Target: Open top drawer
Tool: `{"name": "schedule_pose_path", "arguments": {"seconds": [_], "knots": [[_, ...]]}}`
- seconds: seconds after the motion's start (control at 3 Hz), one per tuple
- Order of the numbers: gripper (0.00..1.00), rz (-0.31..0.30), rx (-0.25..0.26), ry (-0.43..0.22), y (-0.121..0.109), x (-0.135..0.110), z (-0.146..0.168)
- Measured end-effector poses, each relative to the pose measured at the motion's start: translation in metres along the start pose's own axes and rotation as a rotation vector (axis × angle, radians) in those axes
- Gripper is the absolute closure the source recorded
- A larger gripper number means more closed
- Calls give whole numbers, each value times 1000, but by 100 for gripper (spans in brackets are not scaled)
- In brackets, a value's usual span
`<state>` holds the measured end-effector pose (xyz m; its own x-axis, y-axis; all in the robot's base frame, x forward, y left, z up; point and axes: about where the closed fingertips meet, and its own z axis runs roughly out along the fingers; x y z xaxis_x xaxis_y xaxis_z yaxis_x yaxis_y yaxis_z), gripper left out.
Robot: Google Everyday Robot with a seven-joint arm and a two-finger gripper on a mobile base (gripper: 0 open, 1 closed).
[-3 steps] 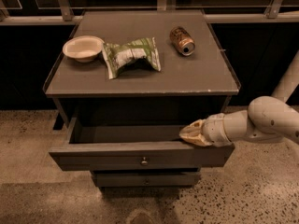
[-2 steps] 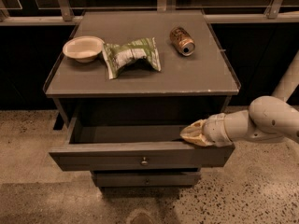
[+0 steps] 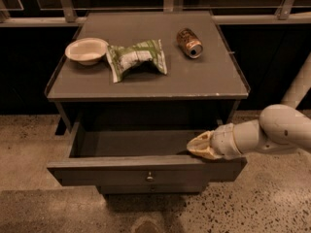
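The top drawer [image 3: 146, 171] of the grey cabinet stands pulled out, its plain grey inside showing and empty. Its front has one small round metal knob [image 3: 149, 177] at centre. My gripper [image 3: 199, 147] comes in from the right on a white arm and rests at the drawer front's top edge, near its right end, pointing left. A narrower drawer front [image 3: 150, 189] shows just below the open one.
On the cabinet top [image 3: 204, 76] lie a white bowl [image 3: 86, 50] at the left, a crumpled green and white bag [image 3: 137, 58] in the middle and a brown can [image 3: 189, 42] on its side at the right. Speckled floor surrounds the cabinet. A railing runs behind it.
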<state>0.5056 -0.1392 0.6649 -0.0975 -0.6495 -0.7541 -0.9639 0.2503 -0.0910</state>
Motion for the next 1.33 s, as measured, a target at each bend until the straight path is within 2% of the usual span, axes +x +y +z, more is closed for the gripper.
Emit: {"name": "schedule_pose_path", "arguments": {"seconds": [0.33,0.67,1.0,1.33], "knots": [[100,-5,-40,-2,39,-5,-4],[100,-3,-46,-2,44,-6,-4],[100,3,36,-43,51,-3,-15],[84,17,128,-60,52,11,-41]]}}
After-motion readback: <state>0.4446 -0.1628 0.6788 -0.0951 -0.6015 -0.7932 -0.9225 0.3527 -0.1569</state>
